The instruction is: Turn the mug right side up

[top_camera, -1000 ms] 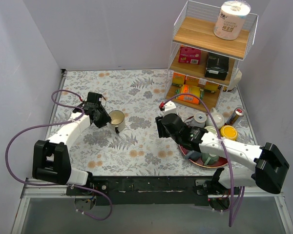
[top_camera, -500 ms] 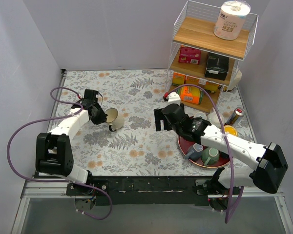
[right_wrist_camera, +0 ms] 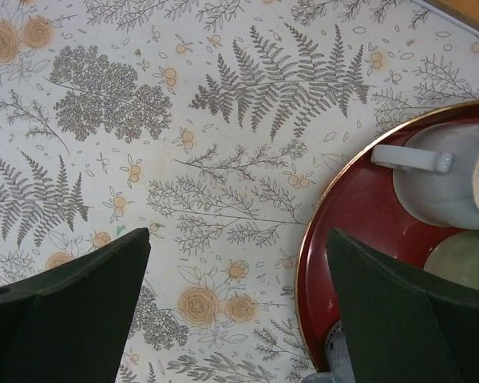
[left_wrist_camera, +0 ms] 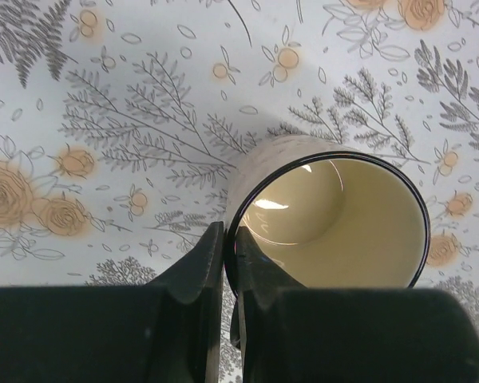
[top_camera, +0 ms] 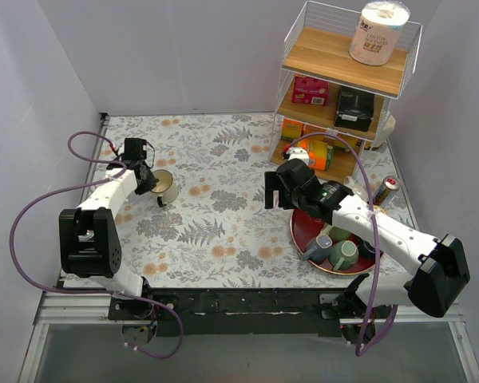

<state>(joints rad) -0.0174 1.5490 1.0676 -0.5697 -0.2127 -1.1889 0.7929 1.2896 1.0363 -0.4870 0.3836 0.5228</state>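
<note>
The cream enamel mug [top_camera: 166, 187] with a dark rim stands tilted on the floral cloth at the left, its mouth facing up and toward the wrist camera [left_wrist_camera: 327, 215]. My left gripper [top_camera: 146, 180] is shut on the mug's rim [left_wrist_camera: 230, 247], one finger outside the wall and one inside. My right gripper [top_camera: 278, 191] is open and empty above the cloth [right_wrist_camera: 238, 295], just left of the red tray [right_wrist_camera: 359, 239].
The red tray [top_camera: 299, 239] at the right holds several cups. A wire shelf [top_camera: 343, 96] with boxes and a paper roll stands at the back right. A can [top_camera: 385, 190] sits beside the tray.
My left gripper has swung the mug left and back, tipping it from lying on its side toward upright. My right arm has drawn back to the right, toward the tray.
</note>
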